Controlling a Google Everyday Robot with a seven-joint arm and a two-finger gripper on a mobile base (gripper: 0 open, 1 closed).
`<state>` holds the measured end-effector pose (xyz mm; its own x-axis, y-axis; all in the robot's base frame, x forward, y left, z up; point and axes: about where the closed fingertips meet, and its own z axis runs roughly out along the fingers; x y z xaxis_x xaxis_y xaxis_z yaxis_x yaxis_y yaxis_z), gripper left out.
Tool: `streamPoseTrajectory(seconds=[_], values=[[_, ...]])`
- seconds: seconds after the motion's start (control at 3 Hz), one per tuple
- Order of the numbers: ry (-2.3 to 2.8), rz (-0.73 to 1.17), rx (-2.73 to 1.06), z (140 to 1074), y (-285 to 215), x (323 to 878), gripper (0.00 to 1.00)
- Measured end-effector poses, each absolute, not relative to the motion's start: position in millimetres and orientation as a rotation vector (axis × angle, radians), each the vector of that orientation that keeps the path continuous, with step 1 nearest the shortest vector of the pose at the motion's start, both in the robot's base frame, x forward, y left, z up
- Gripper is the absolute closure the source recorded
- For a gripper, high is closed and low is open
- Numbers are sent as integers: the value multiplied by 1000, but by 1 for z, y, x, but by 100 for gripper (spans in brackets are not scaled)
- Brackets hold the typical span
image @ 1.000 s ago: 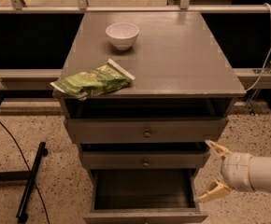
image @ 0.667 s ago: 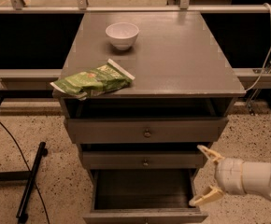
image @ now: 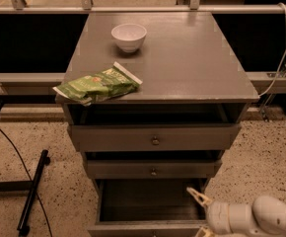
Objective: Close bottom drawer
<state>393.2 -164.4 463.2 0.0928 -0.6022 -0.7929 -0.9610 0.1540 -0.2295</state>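
Note:
The bottom drawer of the grey-brown cabinet stands pulled out, showing its dark wooden inside. Its front edge lies at the bottom of the view, and its knob is out of view. My gripper is at the drawer's front right corner, reaching in from the right on a white arm. The fingers are spread open and hold nothing. The upper fingertip lies over the drawer's right inside, and the lower one is cut off by the frame edge.
The middle drawer and top drawer sit slightly out. On the cabinet top are a white bowl and a green snack bag. A black stand and cable lie on the floor at the left.
My gripper has moved left and down, from beside the cabinet's right side to the bottom drawer's front right corner. The drawers have not moved.

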Motion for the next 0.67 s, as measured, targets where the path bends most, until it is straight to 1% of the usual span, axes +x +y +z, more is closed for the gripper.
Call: streamPoseTrajectory(seconds=[0.33,0.67], values=[[1617,643,-1495,429,-148,376,0],[1630,680,-1531,425,-150,377,0]])
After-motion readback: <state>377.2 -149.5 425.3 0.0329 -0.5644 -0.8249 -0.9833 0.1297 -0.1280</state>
